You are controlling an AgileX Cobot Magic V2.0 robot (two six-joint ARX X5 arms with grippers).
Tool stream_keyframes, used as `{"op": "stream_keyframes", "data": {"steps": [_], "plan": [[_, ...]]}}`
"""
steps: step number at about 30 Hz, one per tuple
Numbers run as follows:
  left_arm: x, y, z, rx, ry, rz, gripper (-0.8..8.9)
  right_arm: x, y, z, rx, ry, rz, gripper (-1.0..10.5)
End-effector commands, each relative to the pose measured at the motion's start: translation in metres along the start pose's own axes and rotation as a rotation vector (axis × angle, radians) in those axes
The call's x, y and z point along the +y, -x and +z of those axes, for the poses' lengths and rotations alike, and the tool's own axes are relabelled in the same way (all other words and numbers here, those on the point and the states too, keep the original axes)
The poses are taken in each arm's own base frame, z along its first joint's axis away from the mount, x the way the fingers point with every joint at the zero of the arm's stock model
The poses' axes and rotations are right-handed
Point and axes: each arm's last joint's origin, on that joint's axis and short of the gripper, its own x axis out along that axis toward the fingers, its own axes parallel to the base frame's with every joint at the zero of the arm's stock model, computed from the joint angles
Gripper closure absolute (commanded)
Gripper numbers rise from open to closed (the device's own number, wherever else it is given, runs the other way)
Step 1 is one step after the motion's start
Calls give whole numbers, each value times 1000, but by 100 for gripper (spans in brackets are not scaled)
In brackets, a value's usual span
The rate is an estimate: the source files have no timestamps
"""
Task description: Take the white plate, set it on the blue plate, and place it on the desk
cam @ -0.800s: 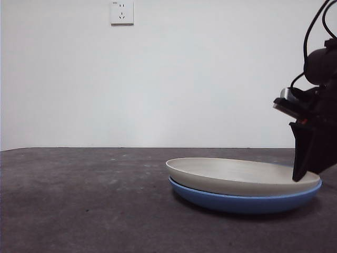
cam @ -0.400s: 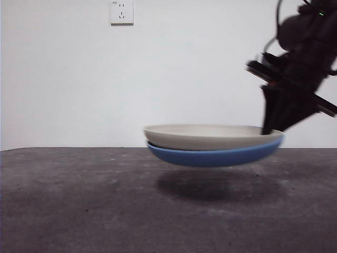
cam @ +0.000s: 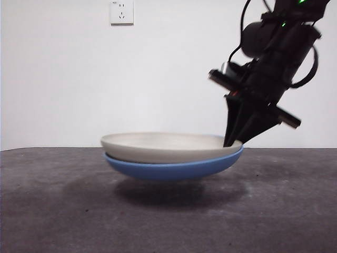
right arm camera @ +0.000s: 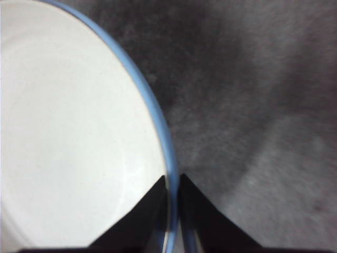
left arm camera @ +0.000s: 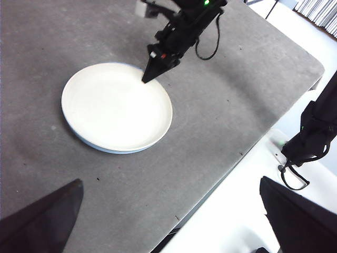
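The white plate lies nested in the blue plate. Both hang level just above the desk, with a shadow beneath them. My right gripper comes down from the upper right and is shut on the stacked rims at the plates' right edge. The right wrist view shows its jaws pinching the blue rim with the white plate inside it. The left wrist view shows the white plate and the right gripper from high above. My left gripper is open, empty and far from the plates.
A wall socket is on the white wall behind. The desk's edge runs diagonally in the left wrist view, with a black arm part and cable beyond it.
The right gripper lifted both stacked plates off the desk and carried them to the left. In the last half second they came a little lower.
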Motion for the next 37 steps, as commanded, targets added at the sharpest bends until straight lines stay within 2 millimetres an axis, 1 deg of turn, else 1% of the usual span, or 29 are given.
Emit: {"op": "stream_keyframes", "data": {"steps": [1, 5, 9, 13, 17, 19, 22, 24, 27, 29, 31, 34, 37], "plan": [[-1, 2, 3, -20, -21, -4, 279, 2, -13, 6, 16, -22, 21, 941], [-1, 2, 3, -19, -21, -4, 279, -1, -29, 6, 44, -28, 18, 941], [-1, 2, 3, -19, -20, -5, 278, -6, -40, 7, 60, -37, 16, 941], [-1, 2, 3, -19, -21, -4, 278, -8, -45, 7, 68, -37, 14, 941], [-1, 2, 3, -19, -21, -4, 279, -9, -45, 7, 67, -32, 4, 935], [-1, 2, 3, -19, -21, -4, 279, -9, -45, 7, 66, -31, -14, 898], [-1, 2, 3, -19, -21, -4, 279, -13, -40, 7, 53, -21, -61, 781], [-1, 2, 3, -18, -20, -4, 278, -13, -33, 8, 38, -21, -74, 714], [-1, 2, 3, -19, -21, -4, 279, -10, -17, 8, 7, -21, -71, 568], [-1, 2, 3, -19, -21, -4, 279, -5, -1, 6, -17, -16, -68, 477], [-1, 2, 3, -19, -21, -4, 279, 1, 16, 3, -40, -9, -64, 413], [-1, 2, 3, -19, -21, -4, 278, 14, 46, -7, -81, 8, -83, 378], [-1, 2, 3, -19, -21, -4, 278, 28, 81, -22, -130, 33, -100, 359]]}}
